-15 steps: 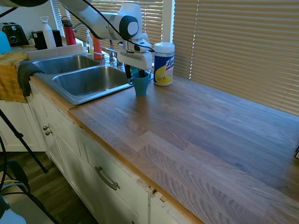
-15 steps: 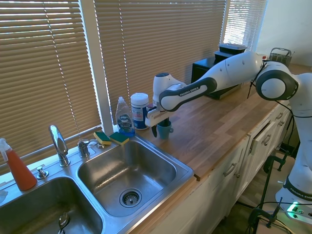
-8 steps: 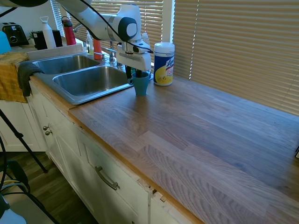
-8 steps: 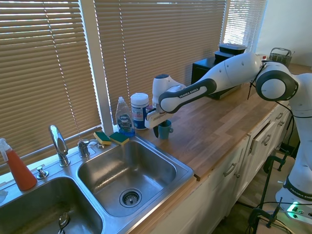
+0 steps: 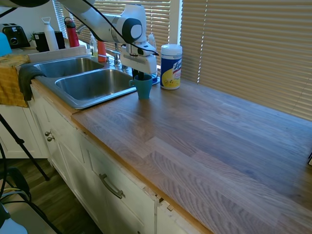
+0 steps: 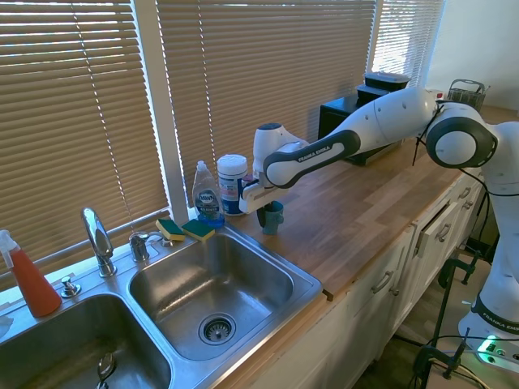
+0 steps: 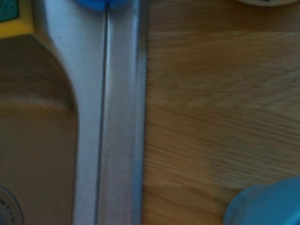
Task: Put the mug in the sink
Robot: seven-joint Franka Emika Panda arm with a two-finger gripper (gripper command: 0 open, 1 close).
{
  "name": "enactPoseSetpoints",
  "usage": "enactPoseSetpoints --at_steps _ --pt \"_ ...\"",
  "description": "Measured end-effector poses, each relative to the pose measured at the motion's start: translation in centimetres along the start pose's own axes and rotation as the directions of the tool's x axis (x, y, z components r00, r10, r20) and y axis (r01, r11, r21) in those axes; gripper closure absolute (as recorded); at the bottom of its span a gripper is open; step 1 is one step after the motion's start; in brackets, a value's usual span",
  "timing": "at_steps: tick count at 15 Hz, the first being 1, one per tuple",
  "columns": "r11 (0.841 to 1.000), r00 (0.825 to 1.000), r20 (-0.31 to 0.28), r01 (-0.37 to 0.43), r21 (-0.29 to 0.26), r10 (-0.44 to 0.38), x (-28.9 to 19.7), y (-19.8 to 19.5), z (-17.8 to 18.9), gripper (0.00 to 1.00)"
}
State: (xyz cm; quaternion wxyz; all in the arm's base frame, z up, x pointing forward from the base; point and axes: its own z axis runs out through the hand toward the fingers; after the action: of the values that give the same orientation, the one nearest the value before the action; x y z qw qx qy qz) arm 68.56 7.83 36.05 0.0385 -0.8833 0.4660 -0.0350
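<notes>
The small teal-blue mug (image 5: pixel 143 87) stands upright on the wooden counter, right at the edge of the sink (image 5: pixel 73 101). My gripper (image 5: pixel 141 76) comes down from above and is shut on the mug's rim, one finger inside and one outside. From the other side, the mug (image 6: pixel 271 217) and gripper (image 6: pixel 265 207) sit just beyond the sink's far right corner (image 6: pixel 312 284). In the wrist view the steel sink rim (image 7: pixel 112 117) runs beside the wood, and the mug (image 7: pixel 267 206) shows as a pale blue corner.
A white wipes canister (image 5: pixel 171 67) stands just behind the mug. A dish soap bottle (image 6: pixel 208 194) and two sponges (image 6: pixel 185 229) sit at the sink's back edge. The faucet (image 6: pixel 97 239) and an orange spray bottle (image 6: pixel 28 279) are further along. A yellow towel (image 5: pixel 12 80) drapes the far counter.
The gripper has moved the mug a little toward the sink.
</notes>
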Motion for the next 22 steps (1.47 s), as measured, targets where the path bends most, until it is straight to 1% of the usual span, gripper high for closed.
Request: enactPoseSetpoints --at_steps 4,6,8,10,14,15,16,19,20,22 --pt "0.999 1.000 0.001 -0.006 0.032 0.006 -0.8 0.5 -0.6 1.00" --pt "0.998 1.000 -0.011 0.012 0.057 -0.011 -2.6 0.8 -1.8 1.00" --pt "0.997 0.999 -0.025 0.032 0.077 -0.030 -5.7 0.2 -3.8 1.00" --pt "0.995 0.998 -0.048 0.052 0.088 -0.048 -9.2 -1.2 -5.4 1.00" --pt "0.994 0.993 -0.092 0.082 0.070 -0.075 -15.8 -5.9 -6.8 1.00" --pt "0.995 0.993 -0.098 0.077 0.069 -0.070 -16.3 -8.4 -6.1 1.00" --pt "0.995 0.992 -0.107 0.076 0.060 -0.069 -16.5 -8.7 -6.3 1.00" --pt "0.998 0.983 -0.177 0.051 0.023 -0.046 -18.9 -11.0 -5.4 1.00" --pt "0.998 0.980 -0.191 0.056 0.007 -0.054 -20.2 -11.9 -4.3 1.00" --pt "0.997 0.978 -0.195 0.078 -0.015 -0.080 -22.4 -13.8 -0.8 1.00"
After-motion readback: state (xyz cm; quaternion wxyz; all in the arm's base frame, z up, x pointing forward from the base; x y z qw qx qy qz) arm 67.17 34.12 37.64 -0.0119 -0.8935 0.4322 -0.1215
